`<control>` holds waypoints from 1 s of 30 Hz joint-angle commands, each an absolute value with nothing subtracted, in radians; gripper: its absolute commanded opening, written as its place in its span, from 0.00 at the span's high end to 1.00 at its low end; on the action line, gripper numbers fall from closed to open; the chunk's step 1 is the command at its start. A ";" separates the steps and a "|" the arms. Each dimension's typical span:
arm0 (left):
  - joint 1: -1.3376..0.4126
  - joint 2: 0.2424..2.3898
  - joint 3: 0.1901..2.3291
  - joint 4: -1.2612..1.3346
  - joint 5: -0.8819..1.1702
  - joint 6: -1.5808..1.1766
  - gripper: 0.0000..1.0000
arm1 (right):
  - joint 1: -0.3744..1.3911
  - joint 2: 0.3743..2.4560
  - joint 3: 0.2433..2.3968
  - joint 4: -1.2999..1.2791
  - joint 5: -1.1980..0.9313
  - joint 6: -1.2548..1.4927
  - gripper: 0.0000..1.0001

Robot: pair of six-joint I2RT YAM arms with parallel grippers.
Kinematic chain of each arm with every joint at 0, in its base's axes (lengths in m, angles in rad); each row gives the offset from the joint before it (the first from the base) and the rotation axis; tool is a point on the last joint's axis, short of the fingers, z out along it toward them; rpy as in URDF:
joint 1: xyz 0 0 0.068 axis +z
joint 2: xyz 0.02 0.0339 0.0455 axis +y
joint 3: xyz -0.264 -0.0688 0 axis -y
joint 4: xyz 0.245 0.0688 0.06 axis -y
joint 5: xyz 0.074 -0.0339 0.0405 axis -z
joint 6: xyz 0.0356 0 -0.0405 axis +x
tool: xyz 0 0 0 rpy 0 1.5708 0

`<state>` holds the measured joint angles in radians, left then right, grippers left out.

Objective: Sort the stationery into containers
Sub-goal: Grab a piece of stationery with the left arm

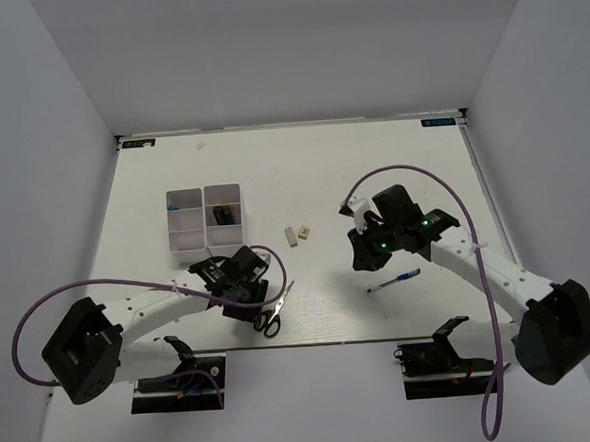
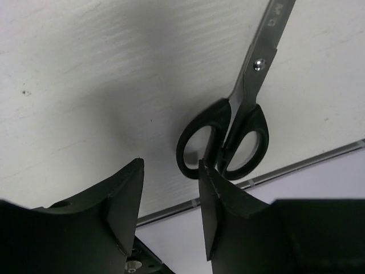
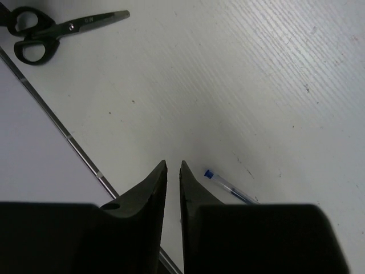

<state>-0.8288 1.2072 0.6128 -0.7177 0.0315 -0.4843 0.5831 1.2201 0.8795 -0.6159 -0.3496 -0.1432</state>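
- Left claw [image 1: 245, 287] [image 2: 171, 165]: open to a moderate gap and holding nothing. It hangs low over the table [image 1: 372, 166], near the front edge.
- Black-handled scissors [image 1: 274, 317] [image 2: 239, 131] [image 3: 57, 31]: lying flat on the table at its front edge with the blades closed. In the left wrist view one handle loop sits just behind the tip of one finger; I cannot tell whether they touch.
- Right claw [image 1: 365, 255] [image 3: 173, 165]: fingers drawn together to a thin slit, nothing between them.
- Thin blue pen [image 1: 394, 280] [image 3: 231, 191]: flat on the table, just beside the right claw.
- White organizer tray [image 1: 188, 240]: left of centre; a dark item [image 1: 222, 214] lies in a middle compartment and a bluish item [image 1: 177, 203] in a rear one.
- Small beige block [image 1: 294, 236]: on the table between tray and right claw, with a second small block [image 1: 305, 230] just beside it.
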 commanded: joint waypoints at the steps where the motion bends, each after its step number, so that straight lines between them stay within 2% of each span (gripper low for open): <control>1: -0.847 1.229 0.646 -0.664 0.005 -0.508 0.47 | 0.552 1.155 0.824 -0.508 -0.408 -0.101 0.82; 6: -0.871 1.281 0.667 -0.658 -0.058 -0.514 0.49 | 0.514 1.118 0.801 -0.505 -0.439 -0.101 0.82; 13: -0.957 1.374 0.706 -0.725 -0.201 -0.543 0.58 | 0.457 1.094 0.773 -0.482 -0.469 -0.084 0.82; 16: -1.003 1.414 0.707 -0.748 -0.264 -0.578 0.69 | 0.428 1.085 0.769 -0.479 -0.486 -0.080 0.82; 18: -1.015 1.433 0.690 -0.747 -0.258 -0.584 0.79 | 0.413 1.075 0.767 -0.476 -0.495 -0.072 0.82; 25: -0.953 1.368 0.589 -0.614 -0.055 -0.588 0.99 | 0.370 1.062 0.756 -0.474 -0.534 -0.061 0.82; 27: -0.931 1.289 0.606 -0.617 -0.031 -0.581 1.00 | 0.361 1.058 0.753 -0.471 -0.541 -0.060 0.80; 30: -0.894 1.175 0.699 -0.647 -0.006 -0.574 1.00 | 0.339 1.049 0.750 -0.471 -0.549 -0.057 0.73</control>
<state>-0.9192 1.2819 0.6384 -0.6594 -0.0769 -0.5735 0.3565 1.0744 0.7586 -0.4942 -0.5129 -0.0643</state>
